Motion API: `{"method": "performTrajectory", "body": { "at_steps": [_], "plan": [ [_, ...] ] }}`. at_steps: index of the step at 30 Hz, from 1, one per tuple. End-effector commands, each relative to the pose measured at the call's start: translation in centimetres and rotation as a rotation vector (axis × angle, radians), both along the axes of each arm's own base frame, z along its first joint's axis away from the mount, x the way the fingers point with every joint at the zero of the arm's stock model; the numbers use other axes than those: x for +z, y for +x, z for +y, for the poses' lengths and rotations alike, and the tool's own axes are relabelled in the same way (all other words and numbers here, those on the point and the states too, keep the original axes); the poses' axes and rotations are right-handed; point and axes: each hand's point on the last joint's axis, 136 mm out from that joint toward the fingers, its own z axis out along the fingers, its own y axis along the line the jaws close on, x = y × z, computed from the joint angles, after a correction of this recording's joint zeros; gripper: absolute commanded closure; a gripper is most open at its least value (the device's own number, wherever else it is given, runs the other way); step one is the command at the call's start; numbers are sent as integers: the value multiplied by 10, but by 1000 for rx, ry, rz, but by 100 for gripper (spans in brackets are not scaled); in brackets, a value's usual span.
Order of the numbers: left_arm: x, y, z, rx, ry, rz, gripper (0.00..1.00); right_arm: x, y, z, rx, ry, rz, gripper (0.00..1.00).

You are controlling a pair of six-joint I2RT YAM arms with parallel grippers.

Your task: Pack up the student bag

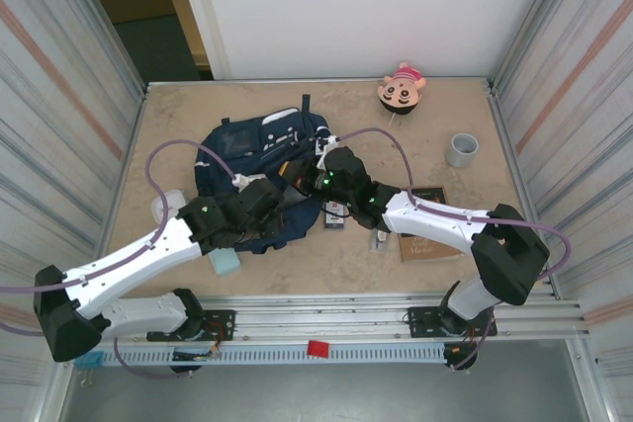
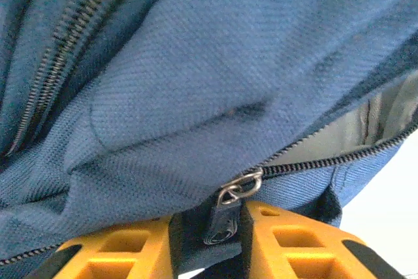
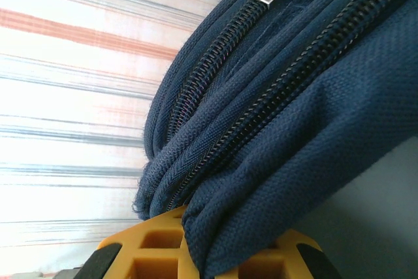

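Student bag: left pincer closing on zipper pull; right pincer pressed together on its fabric.

Left gripper closing and right gripper tight on the student bag

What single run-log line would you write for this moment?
left gripper: astride black zipper pull, grip unclear | right gripper: shut on large navy-blue fabric backpack

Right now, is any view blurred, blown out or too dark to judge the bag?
Top external: even light, sharp, student bag dark but legible. Left wrist: weave and zipper pull sharp, lower-right corner blown out white. Right wrist: fabric sharp, striped wall overbright and soft.
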Motion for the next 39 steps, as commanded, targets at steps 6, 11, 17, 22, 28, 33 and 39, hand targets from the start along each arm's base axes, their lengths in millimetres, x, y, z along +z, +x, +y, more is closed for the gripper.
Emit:
{"method": "performTrajectory", "body": {
  "at_steps": [6,11,17,22,28,33,39],
  "plan": [
    [6,9,8,68,9,-60,96,49,-5,12,52,72,-111,100],
    [21,9,-12,-2,-135,-100,100,29,-5,7,82,7,-127,100],
    [18,4,-24,-106,-318,-42,100,24,2,-5,151,17,-177,100],
    [8,-3,0,-122,-252,9,100,30,1,-10,259,-17,-211,100],
    [-1,-8,32,-167,-37,24,100,36,13,-26,324,-22,-181,100],
    [-2,-10,37,-200,-16,15,100,41,21,-44,367,-48,-170,100],
    [9,-4,1,-278,-211,-48,100,36,27,-57,306,-59,-110,82]
  ]
}}
